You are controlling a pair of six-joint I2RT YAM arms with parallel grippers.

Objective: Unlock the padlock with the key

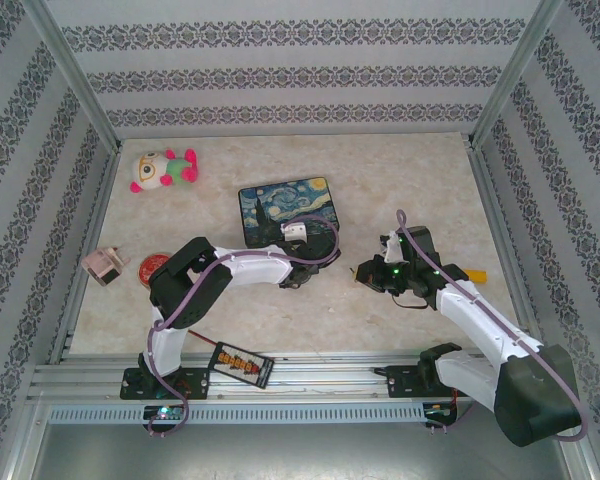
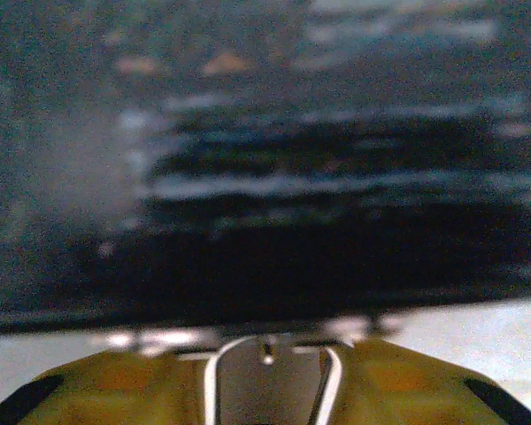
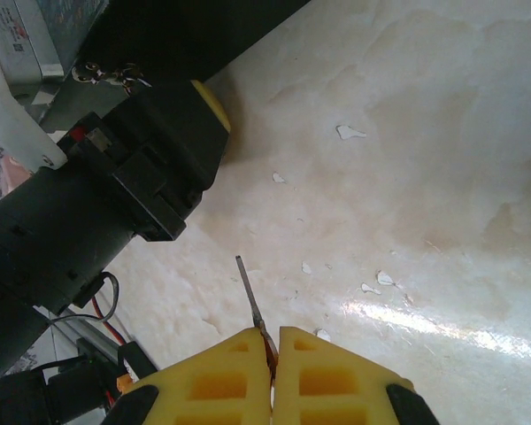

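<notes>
On the pale marbled desk (image 1: 400, 170) lies the dark blue-and-yellow starry tin box (image 1: 285, 205). At its near side my left fingers (image 2: 115, 385) stand narrow around the silvery-edged padlock (image 2: 267, 390); whether they grip, I cannot tell. My right fingers (image 3: 327, 381) pinch the thin metal key (image 3: 250, 297).

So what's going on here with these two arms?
The right gripper is shut on a thin metal key, and the blade sticks out free above the table. The left gripper is at the near edge of the starry-night tin box. What looks like the padlock, a silvery loop, sits between its jaws, but the blur hides whether it is gripped. The key is not yet in the lock.
</notes>
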